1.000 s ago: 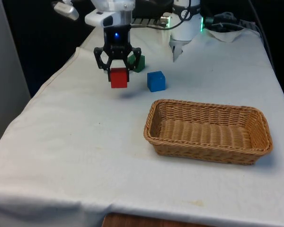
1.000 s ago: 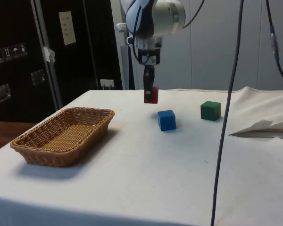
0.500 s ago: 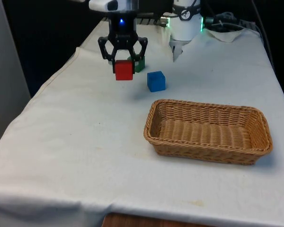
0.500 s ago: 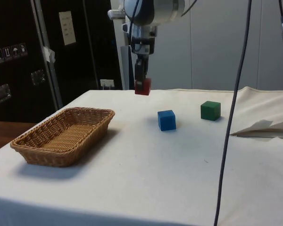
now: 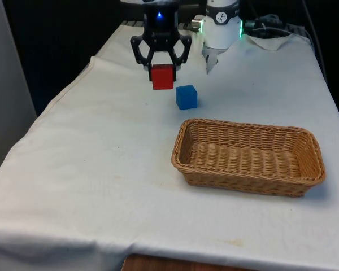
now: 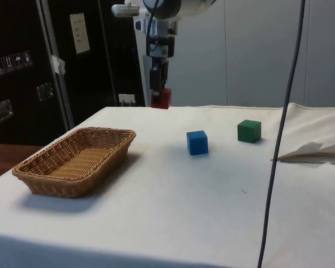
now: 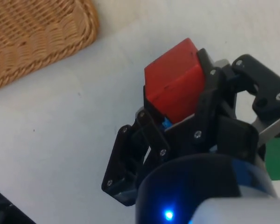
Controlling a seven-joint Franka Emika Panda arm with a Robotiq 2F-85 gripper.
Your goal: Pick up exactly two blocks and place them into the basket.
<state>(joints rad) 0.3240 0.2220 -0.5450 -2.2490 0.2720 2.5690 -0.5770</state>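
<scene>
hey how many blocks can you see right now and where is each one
3. The red block is held in the hand above the table. The blue block and the green block sit on the white cloth. The basket holds none.

Dark cabinets point(image 6: 44, 72) (with labels) behind white-clothed table point(image 6: 173, 195).

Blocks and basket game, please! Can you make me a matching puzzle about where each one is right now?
Things:
1. red block
2. blue block
3. green block
4. basket

Places:
A. empty, on the cloth
B. held in the tool, up in the air
C. on the cloth, farthest from the basket
D. on the cloth, nearest the basket

Pairs: 1-B, 2-D, 3-C, 4-A
</scene>
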